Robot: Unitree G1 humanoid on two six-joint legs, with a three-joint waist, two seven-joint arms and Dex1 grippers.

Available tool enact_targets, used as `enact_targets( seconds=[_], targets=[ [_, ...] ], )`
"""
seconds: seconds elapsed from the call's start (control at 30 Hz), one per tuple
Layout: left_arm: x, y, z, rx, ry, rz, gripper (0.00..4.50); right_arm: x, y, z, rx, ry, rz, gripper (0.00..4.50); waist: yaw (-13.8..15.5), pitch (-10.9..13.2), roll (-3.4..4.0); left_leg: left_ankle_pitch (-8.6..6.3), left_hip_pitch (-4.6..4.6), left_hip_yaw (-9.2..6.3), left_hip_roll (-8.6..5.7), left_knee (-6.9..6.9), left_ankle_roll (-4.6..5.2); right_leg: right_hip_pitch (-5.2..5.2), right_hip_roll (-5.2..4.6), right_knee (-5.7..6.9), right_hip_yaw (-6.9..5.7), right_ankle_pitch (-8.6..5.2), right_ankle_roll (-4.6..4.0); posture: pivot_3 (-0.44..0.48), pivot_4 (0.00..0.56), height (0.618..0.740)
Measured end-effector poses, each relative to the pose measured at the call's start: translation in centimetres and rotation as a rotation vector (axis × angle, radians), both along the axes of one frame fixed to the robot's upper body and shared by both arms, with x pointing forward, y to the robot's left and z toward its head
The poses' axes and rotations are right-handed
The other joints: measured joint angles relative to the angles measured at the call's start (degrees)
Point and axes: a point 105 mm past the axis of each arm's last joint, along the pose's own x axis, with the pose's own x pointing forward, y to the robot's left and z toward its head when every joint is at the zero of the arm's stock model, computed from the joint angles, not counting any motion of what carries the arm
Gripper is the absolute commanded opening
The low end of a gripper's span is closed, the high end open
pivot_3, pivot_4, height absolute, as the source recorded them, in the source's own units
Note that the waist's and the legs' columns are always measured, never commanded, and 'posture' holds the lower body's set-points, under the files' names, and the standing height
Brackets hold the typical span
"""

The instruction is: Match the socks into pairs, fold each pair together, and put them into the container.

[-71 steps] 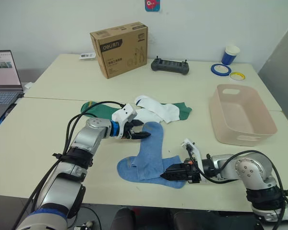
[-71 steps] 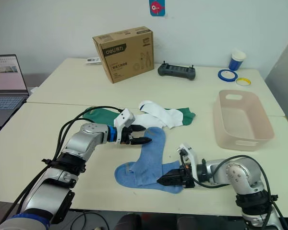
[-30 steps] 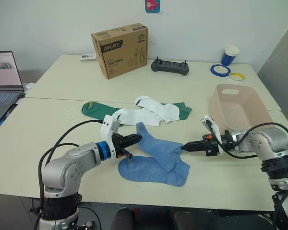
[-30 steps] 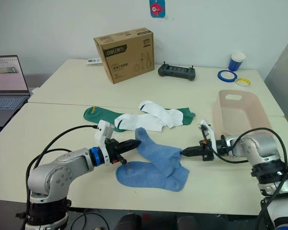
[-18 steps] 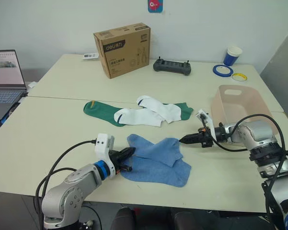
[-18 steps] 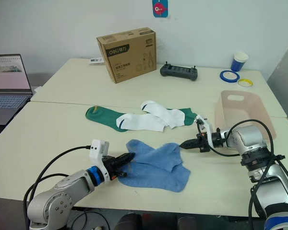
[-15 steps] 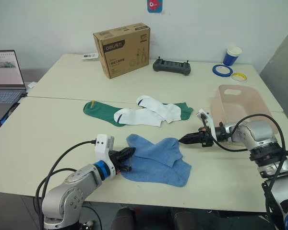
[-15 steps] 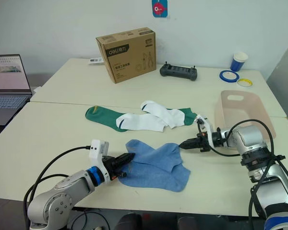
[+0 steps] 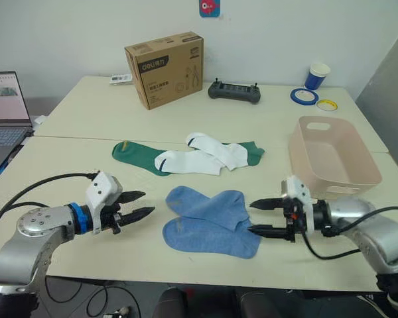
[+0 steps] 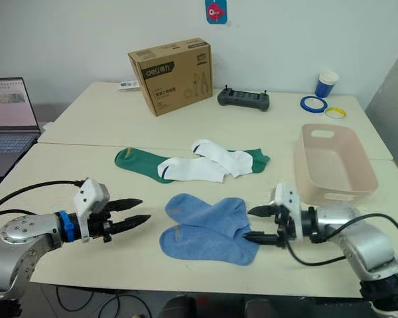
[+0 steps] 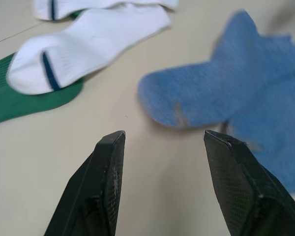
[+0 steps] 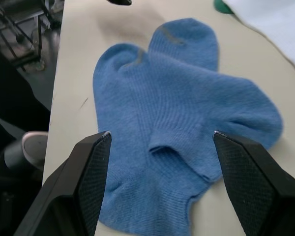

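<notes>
Left gripper point(image 9: 140, 205) and right gripper point(image 9: 254, 217) hover low, pointing toward each other, jaws spread, holding nothing.

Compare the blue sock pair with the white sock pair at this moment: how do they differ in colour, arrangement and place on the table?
The blue socks are plain light blue; the white socks carry a dark toe stripe. The blue socks lie crossed, one over the other, between the open left gripper and open right gripper; the white socks lie farther back, overlapping the dark green socks. Both pairs lie flat on the table, outside the pink container.
</notes>
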Motion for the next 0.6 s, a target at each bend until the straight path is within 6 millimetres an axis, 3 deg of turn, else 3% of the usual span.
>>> enact_targets(
  seconds=[0.2,0.4,0.6],
  targets=[
    [1.5,-1.7,-0.2,0.121,-0.157,-0.213,2.61,0.0,1.1,-1.7,-0.126,-0.232,0.078,3.52,0.3,0.0,-0.04,0.0,-0.01,-0.06,0.01,0.07,0.01,0.0,0.1,0.06,-0.06,0.06,0.09,0.0,0.15,0.74],
    [2.1,-2.5,-2.5,0.224,-0.213,-0.307,2.61,1.6,1.1,-3.6,-0.23,-0.397,0.106,3.52,0.3,0.0,-0.04,0.0,-0.02,-0.06,0.06,0.03,0.02,-0.02,0.17,0.07,-0.07,0.2,0.33,0.0,0.15,0.74],
    [3.1,-2.9,-2.6,0.269,-0.32,-0.35,2.61,2.5,1.6,-3.4,-0.213,-0.519,0.152,3.52,0.6,0.0,-0.04,0.0,-0.02,-0.15,0.1,0.11,0.02,0.04,0.26,0.13,-0.08,0.22,0.34,0.0,0.15,0.74]
  ],
)
